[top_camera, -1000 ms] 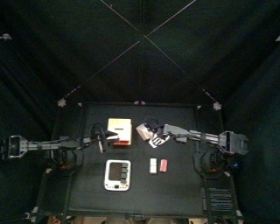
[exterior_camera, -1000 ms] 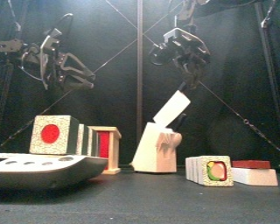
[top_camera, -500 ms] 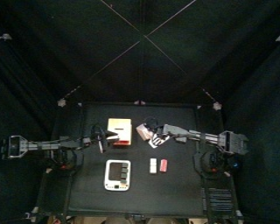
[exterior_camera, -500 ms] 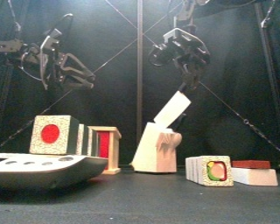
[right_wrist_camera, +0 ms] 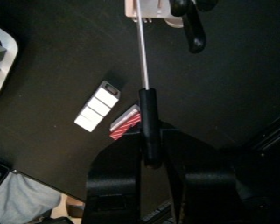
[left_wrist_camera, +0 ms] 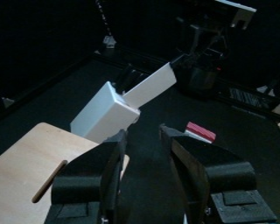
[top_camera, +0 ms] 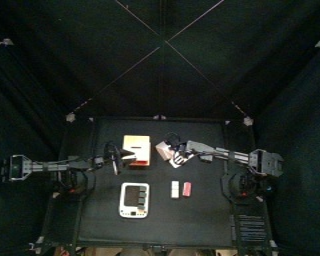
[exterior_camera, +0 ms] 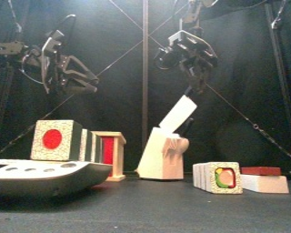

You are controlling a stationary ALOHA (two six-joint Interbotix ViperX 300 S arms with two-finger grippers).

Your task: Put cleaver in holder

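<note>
The right jaws [right_wrist_camera: 149, 149] are clamped on the cleaver's [exterior_camera: 178, 112] handle, its blade slanting below them into the holder [exterior_camera: 163, 155] on the counter [exterior_camera: 148, 200]. Insertion is under way; next, slide it deeper along the slot. The left jaws [left_wrist_camera: 143, 149] hang apart, empty.

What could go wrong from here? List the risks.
1. The cleaver sits tilted and only partly in the holder. If the right gripper lets go now, it may tip out.
2. Pushing at that slant could shove the holder, which the open left gripper is not bracing.
</note>
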